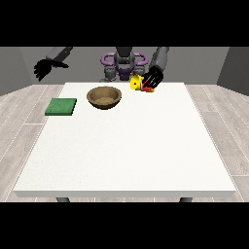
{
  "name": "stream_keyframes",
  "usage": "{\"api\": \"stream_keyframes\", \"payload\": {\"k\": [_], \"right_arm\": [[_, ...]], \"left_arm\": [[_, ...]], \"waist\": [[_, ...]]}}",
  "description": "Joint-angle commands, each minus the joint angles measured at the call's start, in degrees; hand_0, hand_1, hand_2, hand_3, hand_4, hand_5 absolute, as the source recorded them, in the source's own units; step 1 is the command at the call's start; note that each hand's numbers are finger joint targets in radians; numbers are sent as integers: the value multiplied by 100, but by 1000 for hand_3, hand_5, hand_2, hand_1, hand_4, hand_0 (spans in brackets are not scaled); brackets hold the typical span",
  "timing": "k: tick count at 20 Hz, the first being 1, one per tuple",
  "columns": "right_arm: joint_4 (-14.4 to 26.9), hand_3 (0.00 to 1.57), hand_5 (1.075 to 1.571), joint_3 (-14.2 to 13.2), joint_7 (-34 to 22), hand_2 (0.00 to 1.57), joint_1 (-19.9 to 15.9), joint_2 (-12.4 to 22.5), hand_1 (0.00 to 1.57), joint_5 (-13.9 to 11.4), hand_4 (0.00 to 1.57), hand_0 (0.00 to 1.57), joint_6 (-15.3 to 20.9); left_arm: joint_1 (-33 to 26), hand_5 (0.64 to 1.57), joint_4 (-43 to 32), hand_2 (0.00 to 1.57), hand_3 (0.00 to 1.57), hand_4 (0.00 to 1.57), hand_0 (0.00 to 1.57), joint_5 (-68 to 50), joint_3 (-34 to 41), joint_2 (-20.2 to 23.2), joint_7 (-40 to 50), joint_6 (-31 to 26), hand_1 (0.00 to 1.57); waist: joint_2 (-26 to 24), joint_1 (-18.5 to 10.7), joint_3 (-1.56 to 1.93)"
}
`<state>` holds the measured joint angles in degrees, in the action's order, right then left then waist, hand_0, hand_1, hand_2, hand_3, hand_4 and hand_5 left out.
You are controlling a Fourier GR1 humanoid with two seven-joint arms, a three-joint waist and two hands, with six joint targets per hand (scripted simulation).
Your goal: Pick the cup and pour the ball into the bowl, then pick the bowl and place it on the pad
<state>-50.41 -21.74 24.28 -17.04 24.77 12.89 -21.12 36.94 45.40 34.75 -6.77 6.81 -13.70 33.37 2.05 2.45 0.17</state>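
Hand at view's right (152, 78) curled round tipped yellow cup (136, 82) beside bowl (104, 97); other hand (44, 69) raised, fingers relaxed

Table: large white table (126, 155), flat top, its wide near edge towards the camera, narrowing with distance.
Legs: two dark legs show under the table's near edge, one near each corner.
Floor: pale grey wood-look planks on all sides of the table, with thin seams between the boards.
Walls: plain grey wall behind the table's far edge; a darker grey wall panel stands beyond its far right corner.
Light: even and soft across the tabletop.
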Motion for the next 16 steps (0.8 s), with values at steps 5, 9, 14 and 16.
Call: {"api": "stream_keyframes", "payload": {"k": [5, 9, 14, 16], "right_arm": [[567, 0, 1555, -112, 173, 190, -16, 184, 0, -7, 0, 0, -51], [1004, 0, 1552, -237, 777, 0, 64, 235, 0, -86, 0, 0, -65], [1069, 0, 1547, -47, 595, 0, -116, 186, 0, -233, 0, 0, 34], [1259, 0, 1551, -144, 450, 0, -429, 331, 0, -117, 0, 0, -45]], "left_arm": [[-9, 1566, 295, 1571, 1571, 1114, 1367, 1261, -674, -420, 1214, -28, 1367], [204, 1569, 391, 1571, 1571, 1024, 1326, 2018, -1111, -463, 1654, -130, 1326], [450, 1571, 445, 1571, 1571, 910, 937, 2787, -1806, -674, 2808, -257, 937], [475, 1571, 717, 1571, 1534, 891, 682, 2831, -2271, -676, 3241, -495, 682]], "waist": [[-260, -280, -15], [-98, -582, -10], [-267, -294, -10], [-212, -303, -10]]}}
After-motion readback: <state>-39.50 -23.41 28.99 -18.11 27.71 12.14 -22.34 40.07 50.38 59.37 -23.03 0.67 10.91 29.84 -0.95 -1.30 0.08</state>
